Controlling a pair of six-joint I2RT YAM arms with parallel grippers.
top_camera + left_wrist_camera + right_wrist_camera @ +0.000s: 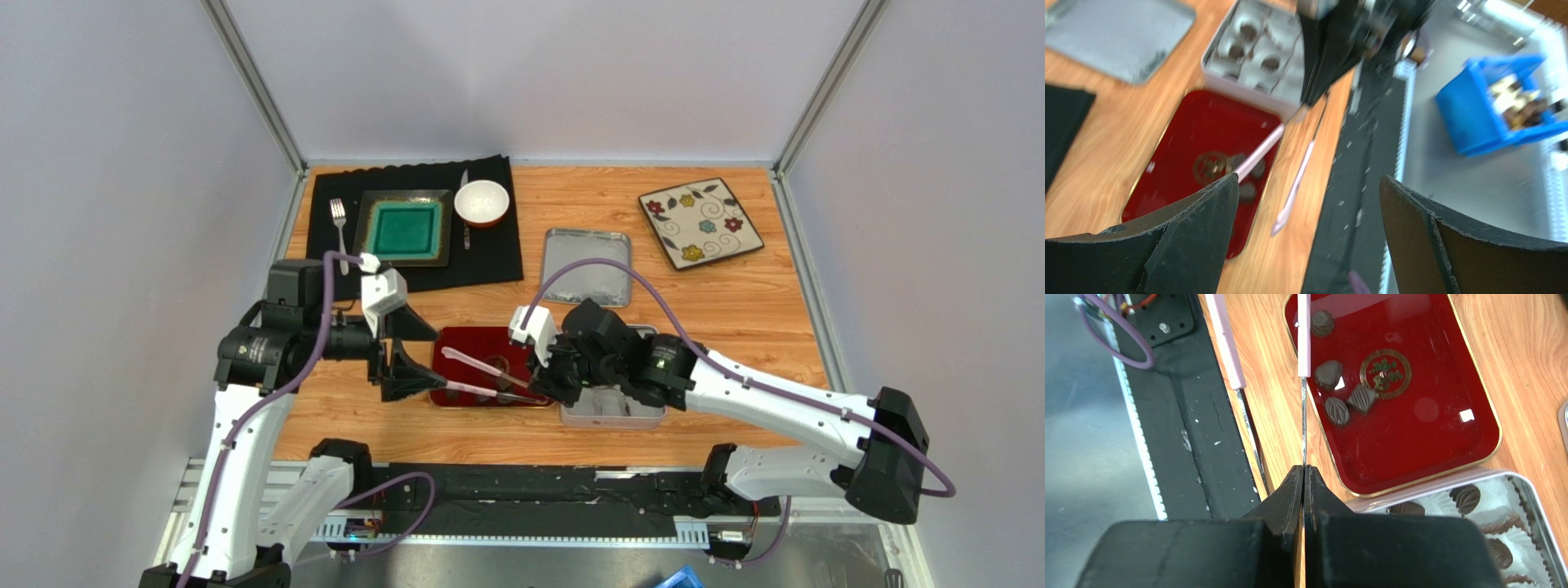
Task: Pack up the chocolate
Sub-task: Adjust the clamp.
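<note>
On the red tray (1413,435), four loose pieces of the chocolate (1328,373) are recorded, grouped beside the gold emblem. More pieces are seated in white paper cups (1502,508) inside the open tin (1425,485), which is set just beside the tray on the counter (1524,367). Pink-handled tongs (1303,331) are clamped at their metal end by the right gripper (1304,468), its jaws pressed together on them. One arm is laid over the tray's edge beside the pieces, the other outside it. The left gripper (1309,184) is positioned at the tray's left end, jaws spread wide, nothing between them. Farther back are listed a flat grey lid (586,266), a floral plate (700,223), and a black mat (491,251) carrying a green plate (404,229), a white bowl (482,202) and a fork (339,221).
</note>
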